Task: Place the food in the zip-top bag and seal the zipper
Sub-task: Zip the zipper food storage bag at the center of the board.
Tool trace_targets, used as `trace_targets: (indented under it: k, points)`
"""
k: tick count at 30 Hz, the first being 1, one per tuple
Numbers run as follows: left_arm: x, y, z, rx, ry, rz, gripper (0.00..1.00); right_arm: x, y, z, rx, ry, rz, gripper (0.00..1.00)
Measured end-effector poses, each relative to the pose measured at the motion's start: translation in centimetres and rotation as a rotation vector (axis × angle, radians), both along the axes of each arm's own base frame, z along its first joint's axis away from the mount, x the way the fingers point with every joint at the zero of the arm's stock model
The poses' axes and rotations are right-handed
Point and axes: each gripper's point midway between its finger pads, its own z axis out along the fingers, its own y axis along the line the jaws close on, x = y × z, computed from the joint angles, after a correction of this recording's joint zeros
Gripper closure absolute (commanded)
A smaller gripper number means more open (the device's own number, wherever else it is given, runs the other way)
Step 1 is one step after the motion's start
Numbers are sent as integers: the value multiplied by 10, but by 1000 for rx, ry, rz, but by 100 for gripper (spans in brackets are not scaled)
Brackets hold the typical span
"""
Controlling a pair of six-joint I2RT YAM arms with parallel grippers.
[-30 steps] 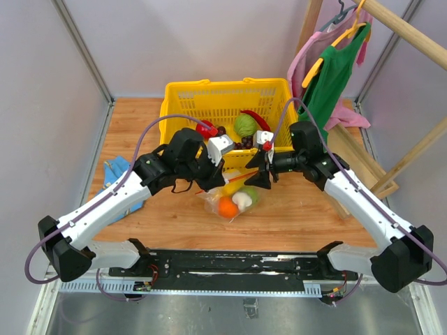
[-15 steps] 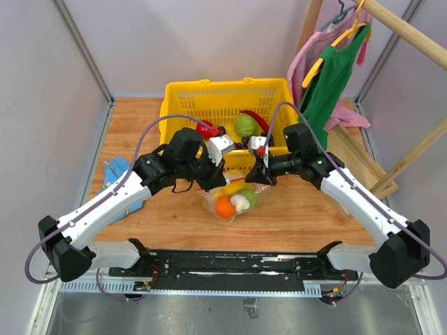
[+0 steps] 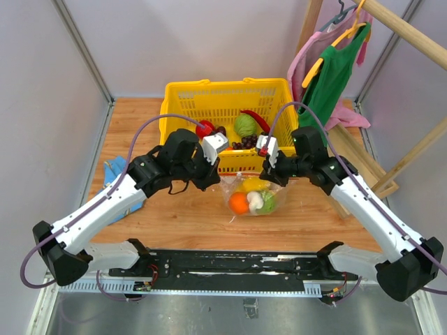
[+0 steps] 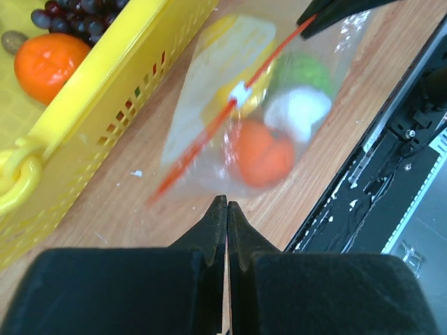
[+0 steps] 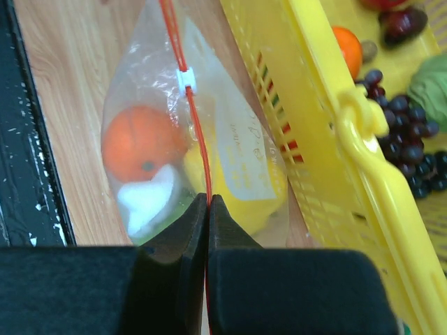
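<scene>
**Bag dragged right along the basket front**

Pulled by the right gripper [image 5: 207, 199], the bag [image 5: 140, 91] has slid from in front of the basket's [image 3: 223, 85] middle to in front of its right half. It is still just clear of the near wall. The left gripper [image 4: 226, 204] has barely moved and now sits short of the bag's near corner. Its jaws are pressed together, apparently on nothing, though I cannot rule out a bit of clear film caught between them.

The right jaws are clamped on the zipper [image 5: 183, 49] partway along. The food [image 5: 140, 150] is already inside, so what remains is likely the sealing. The whitish slider [image 5: 186, 80] sits nearer the strip's free left end, and which half is sealed I cannot tell.

The zipper's long axis runs roughly parallel to the basket's near wall. Its right end points toward the basket's right corner and its free end toward the left gripper. The bag's belly bulges away from the basket.
</scene>
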Motion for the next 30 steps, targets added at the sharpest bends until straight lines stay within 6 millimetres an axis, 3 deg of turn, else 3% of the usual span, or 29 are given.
trace_targets:
  k: [6, 9, 21, 30]
  points:
    - [-1, 10, -7, 43, 14, 31, 99, 8, -27, -1, -54, 1, -136, 99]
    - [-1, 11, -10, 52, 17, 38, 81, 5, -28, 3, -47, -2, -140, 99]
    - [11, -9, -7, 8, -29, -23, 33, -19, -14, 14, 45, 20, -23, 99]
    - [7, -43, 10, -93, -88, -219, 24, -28, -4, 19, 96, 47, 48, 99]
